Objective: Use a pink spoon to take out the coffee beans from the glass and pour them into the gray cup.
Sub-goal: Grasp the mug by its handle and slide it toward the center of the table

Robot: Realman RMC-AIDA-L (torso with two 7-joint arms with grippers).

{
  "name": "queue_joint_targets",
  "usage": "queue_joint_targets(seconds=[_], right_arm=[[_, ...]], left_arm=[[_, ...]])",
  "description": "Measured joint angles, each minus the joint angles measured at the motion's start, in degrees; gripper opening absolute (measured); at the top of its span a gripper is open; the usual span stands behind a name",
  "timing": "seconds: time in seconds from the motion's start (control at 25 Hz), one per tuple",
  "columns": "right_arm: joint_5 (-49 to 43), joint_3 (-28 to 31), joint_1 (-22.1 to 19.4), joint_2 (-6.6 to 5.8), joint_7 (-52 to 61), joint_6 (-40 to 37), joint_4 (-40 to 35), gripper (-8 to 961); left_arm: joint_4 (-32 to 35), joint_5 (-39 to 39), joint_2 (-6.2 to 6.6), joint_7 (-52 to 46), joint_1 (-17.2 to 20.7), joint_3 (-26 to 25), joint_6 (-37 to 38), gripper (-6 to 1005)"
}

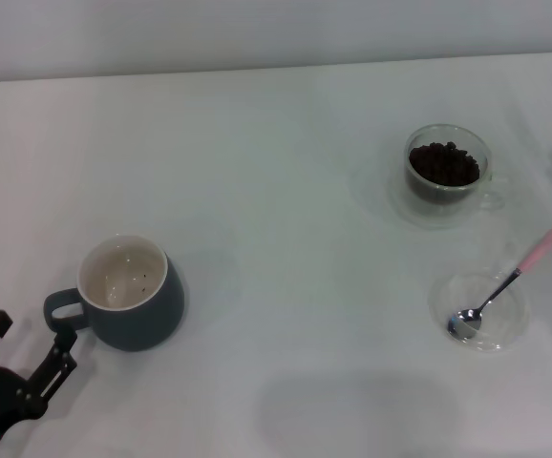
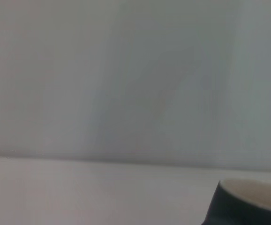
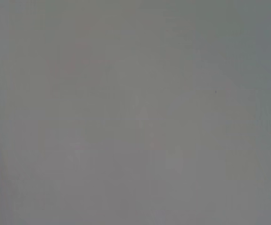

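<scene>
Soft, even overhead light, no glare.
Faint shadows fall lower centre; both wrist views are blurred and washed-out.

gray cup (image 1: 133,303): dark blue-gray outside, cream-white inside with dark specks | coffee beans (image 1: 443,163): near-black brown | glass (image 1: 448,164): clear | pink spoon (image 1: 505,283): pale pink handle, shiny silver bowl | saucer (image 1: 515,315): clear | table (image 1: 276,191): plain white | left gripper (image 1: 23,367): black

The left tool (image 1: 28,351) is cut off by the head view's lower left corner, so only part of its dark frame shows. In the left wrist view the gray cup (image 2: 248,206) is blurred and cropped at the corner. The right wrist view shows only a featureless gray blur.
</scene>
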Motion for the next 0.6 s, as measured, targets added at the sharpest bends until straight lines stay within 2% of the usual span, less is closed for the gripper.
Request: queue_joint_targets(seconds=[0.6], right_arm=[[0.0,0.0,-0.2,0.09,0.0,0.0,-0.2,885]], left_arm=[[0.2,-0.7,0.34,-1.3,-3.4,-0.5,4.8,803]])
